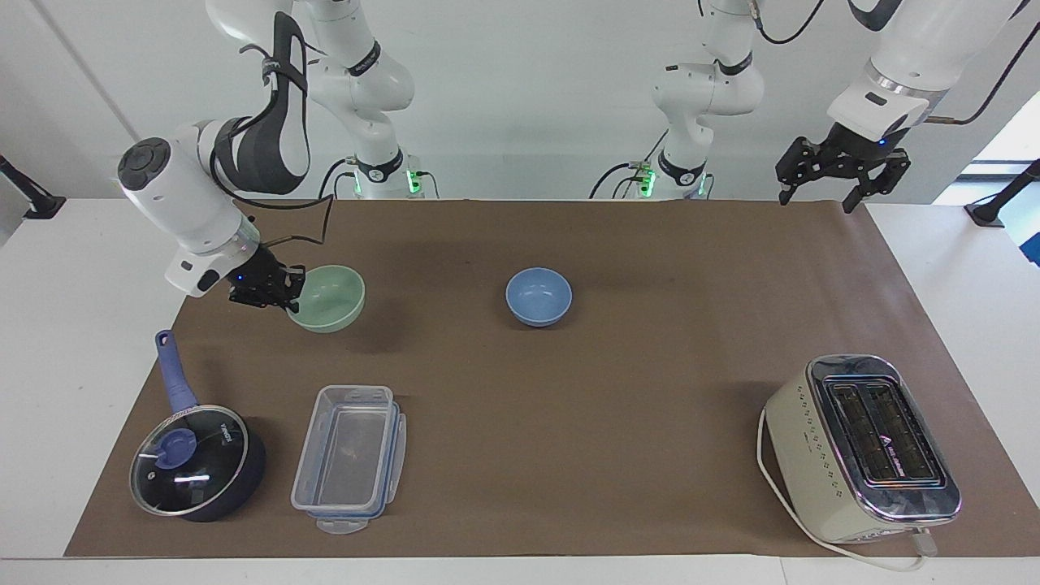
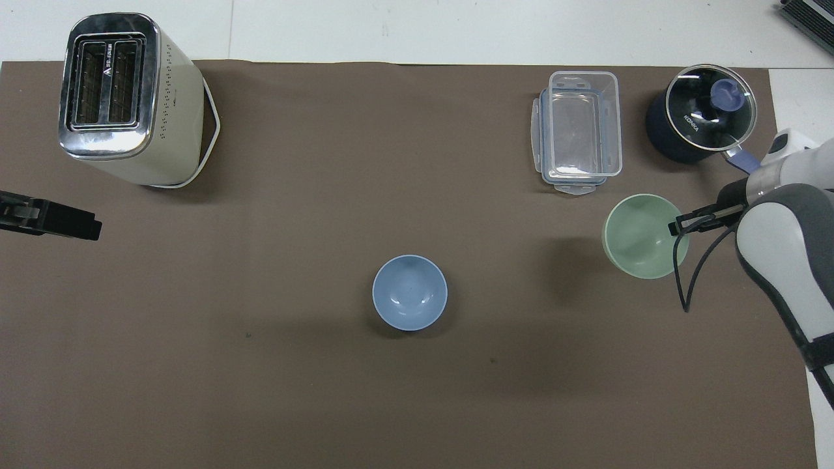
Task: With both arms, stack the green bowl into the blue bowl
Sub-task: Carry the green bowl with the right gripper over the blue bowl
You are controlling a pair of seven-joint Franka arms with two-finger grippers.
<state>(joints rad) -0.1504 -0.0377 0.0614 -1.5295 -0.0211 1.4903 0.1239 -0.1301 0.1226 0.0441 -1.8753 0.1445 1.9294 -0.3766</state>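
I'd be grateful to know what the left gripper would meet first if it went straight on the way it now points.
Probably the brown mat: the left gripper waits above the mat's left side at the left arm's end, fingers open and pointing roughly downward, with nothing visible beneath it. Depth is uncertain.

In your overhead view the left gripper [image 2: 49,219] is cut off by the picture's edge, so you see only its dark tip over the mat's left side. The right gripper [image 1: 280,294] sits against the green bowl's [image 1: 329,299] rim; its own body hides the fingertips there. The pot handle [image 2: 749,164] passes under the right arm overhead.
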